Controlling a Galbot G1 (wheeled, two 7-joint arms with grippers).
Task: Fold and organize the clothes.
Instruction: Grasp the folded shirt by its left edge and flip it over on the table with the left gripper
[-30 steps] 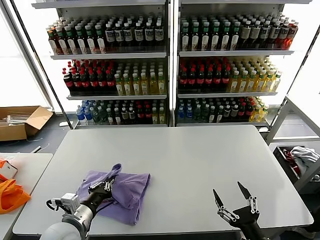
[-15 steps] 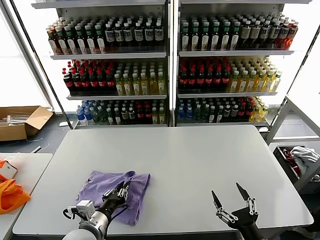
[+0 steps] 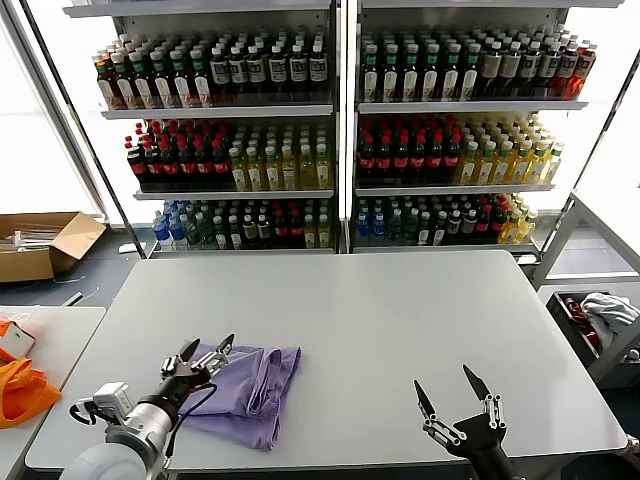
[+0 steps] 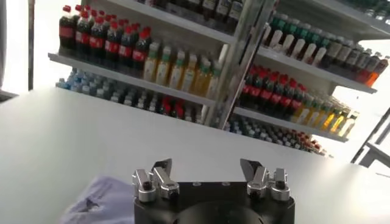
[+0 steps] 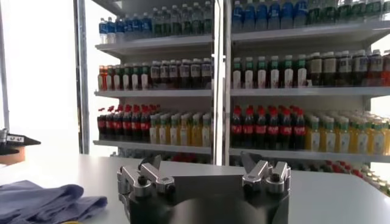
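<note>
The lavender T-shirt [image 3: 245,392] lies folded into a small bundle near the table's front left; it also shows in the right wrist view [image 5: 42,201] and a corner of it in the left wrist view [image 4: 100,198]. My left gripper [image 3: 208,351] is open and empty, just above the shirt's left part. My right gripper [image 3: 447,389] is open and empty at the table's front right edge, well away from the shirt. Its fingers [image 5: 149,164] hold nothing.
The grey table [image 3: 380,310] stretches back to shelves of bottled drinks [image 3: 330,130]. An orange fabric [image 3: 20,390] lies on a side table at the left. A bin with cloth [image 3: 595,320] stands at the right.
My left gripper let go of the shirt's fold, opened and drew back to the left. The shirt now lies flatter and folded. The right gripper drifted slightly to the left.
</note>
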